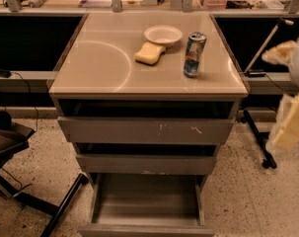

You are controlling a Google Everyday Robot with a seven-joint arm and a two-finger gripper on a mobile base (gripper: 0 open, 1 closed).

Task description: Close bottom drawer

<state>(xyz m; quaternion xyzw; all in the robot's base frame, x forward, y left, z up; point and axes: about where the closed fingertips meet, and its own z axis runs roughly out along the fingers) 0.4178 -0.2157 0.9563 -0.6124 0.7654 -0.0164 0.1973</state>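
- In the camera view, my claw (291, 122) shows as a pale blur at the right edge, beside the cabinet and level with the upper drawers. It is well apart from anything I need to push. It is open.
- The bottom drawer (146, 206), a shallow grey box with a plain handleless front, sits lowest on the cabinet. It is pulled far out toward the near edge, with its floor bare.
- To close it well, I judge I must bring the claw down low and round to the near side. I would then set it flat against the middle of that plain front.
- The push should run straight toward the far side, in line with the runners. Pressing off-centre could skew the box and jam it, so I would keep the pressure even and slow.
- On the way down I should stay clear of the two drawers above, both standing slightly out.
- Drawers: three. Besides the bottom one there is the wide grey drawer with white scratches (146, 131) and the middle grey drawer (146, 164).
- On the beige glossy surface (99, 63): one white round bowl (163, 34), one yellow sponge (149, 53) touching its near-left rim, and one upright silver-blue drink can (194, 54) to their right.
- Claws: one.
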